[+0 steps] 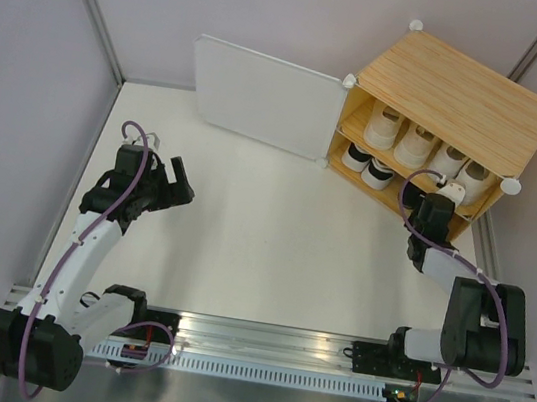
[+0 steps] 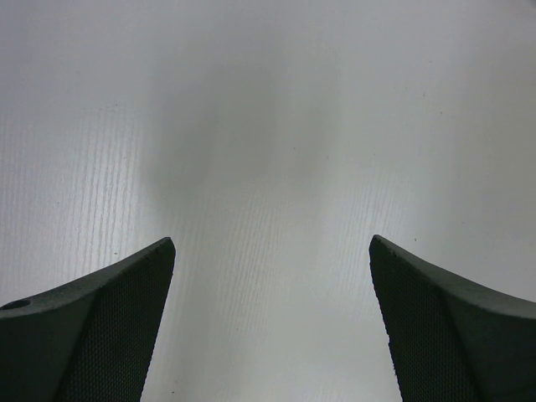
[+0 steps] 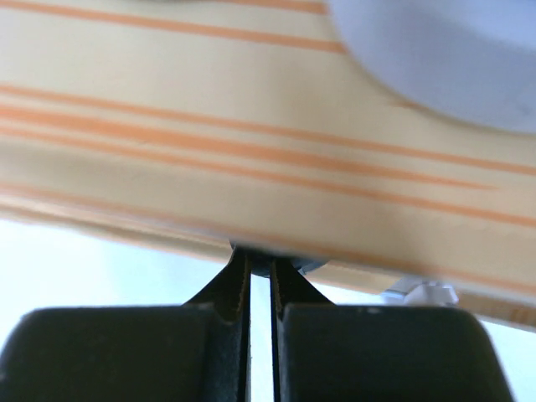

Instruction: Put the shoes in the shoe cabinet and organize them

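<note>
Two states — left gripper (image 2: 272, 243) splayed wide, right gripper (image 3: 260, 260) pinched closed at shoe cabinet (image 3: 209, 126)

No readable text in any view.
Top view: cabinet (image 1: 457, 93), its door (image 1: 263, 99) and the shoes (image 1: 419, 143) show no lettering, label or number that can be made out; any marks on the shoes are too small to tell. Left wrist view: plain worktop (image 2: 268, 126) and unmarked fingers (image 2: 109, 327). Right wrist view: blurred wood-grain board (image 3: 209, 167), orange stripes only.
</note>
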You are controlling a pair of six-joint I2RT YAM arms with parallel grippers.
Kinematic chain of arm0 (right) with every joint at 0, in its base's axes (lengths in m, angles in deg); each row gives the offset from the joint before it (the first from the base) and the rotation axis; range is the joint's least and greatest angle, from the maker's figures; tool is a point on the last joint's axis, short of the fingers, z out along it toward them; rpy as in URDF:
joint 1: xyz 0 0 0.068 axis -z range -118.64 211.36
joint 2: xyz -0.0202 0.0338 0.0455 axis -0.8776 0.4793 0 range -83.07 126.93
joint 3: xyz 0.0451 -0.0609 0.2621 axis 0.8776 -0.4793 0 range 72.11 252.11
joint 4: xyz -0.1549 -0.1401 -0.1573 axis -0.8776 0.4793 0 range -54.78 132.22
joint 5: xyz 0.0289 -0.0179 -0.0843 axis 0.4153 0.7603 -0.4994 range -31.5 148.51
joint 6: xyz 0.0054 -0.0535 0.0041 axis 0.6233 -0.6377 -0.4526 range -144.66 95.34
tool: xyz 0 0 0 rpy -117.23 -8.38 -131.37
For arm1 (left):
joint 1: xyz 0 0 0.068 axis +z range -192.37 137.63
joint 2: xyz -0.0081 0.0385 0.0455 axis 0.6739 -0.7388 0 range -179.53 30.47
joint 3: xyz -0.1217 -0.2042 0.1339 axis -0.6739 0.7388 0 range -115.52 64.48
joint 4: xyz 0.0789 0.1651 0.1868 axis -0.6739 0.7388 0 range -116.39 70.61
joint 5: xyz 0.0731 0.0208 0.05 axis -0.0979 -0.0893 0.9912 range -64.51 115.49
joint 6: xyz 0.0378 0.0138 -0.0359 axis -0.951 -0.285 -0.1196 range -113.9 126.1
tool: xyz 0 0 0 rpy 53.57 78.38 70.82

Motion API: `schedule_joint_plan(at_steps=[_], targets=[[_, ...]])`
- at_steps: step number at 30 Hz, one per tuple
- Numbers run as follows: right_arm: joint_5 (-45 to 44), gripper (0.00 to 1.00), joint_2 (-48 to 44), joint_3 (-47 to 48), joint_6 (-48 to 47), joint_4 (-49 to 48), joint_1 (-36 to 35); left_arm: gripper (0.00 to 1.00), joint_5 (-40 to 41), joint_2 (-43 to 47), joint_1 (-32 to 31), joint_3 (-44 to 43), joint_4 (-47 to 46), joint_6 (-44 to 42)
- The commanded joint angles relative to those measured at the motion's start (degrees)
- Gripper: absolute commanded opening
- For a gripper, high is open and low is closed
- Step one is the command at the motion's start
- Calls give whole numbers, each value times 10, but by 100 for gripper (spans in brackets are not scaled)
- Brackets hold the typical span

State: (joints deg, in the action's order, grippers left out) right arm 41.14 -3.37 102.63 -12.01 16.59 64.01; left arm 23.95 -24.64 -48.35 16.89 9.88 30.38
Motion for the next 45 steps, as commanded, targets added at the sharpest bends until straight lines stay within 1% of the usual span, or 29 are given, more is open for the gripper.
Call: schedule_joint_plan(at_steps=[1,3,6,11,14,18,27,31,33,34,37,39,40,42,45], targets=[[93,1,-45,2,-16,-78,-23,100,8,10,-1,0,-17,-21],[80,1,-60,-5,-17,-67,-23,100,7,10,-1,0,-17,-22],[35,1,-67,-11,-7,-50,-23,100,7,11,-1,-1,-17,-21],[-97,1,-45,-16,34,-21,-20,100,7,11,-1,0,-17,-22],[-137,1,-26,-12,62,-5,-13,100,7,13,-1,0,-16,-22],[-138,1,-21,-13,58,-26,-3,100,6,12,-1,0,-19,-21],[-129,1,16,26,46,-54,10,100,8,11,-1,0,-17,-23],[-128,1,33,36,56,-56,11,100,9,10,-1,0,-17,-23],[-99,1,31,32,52,-71,11,100,8,10,-1,0,-17,-23],[-64,1,28,31,49,-76,11,100,8,10,-1,-1,-16,-23],[-9,1,14,19,49,-88,10,100,9,11,-2,0,-17,-23],[1,0,4,12,48,-84,4,100,8,10,-1,-1,-17,-23],[-5,1,-9,9,46,-82,1,100,9,10,-1,-1,-17,-23],[-49,1,-18,3,54,-71,-6,100,8,10,-1,0,-17,-23],[-116,1,-3,15,67,-41,-4,100,7,11,-1,0,-17,-23]])
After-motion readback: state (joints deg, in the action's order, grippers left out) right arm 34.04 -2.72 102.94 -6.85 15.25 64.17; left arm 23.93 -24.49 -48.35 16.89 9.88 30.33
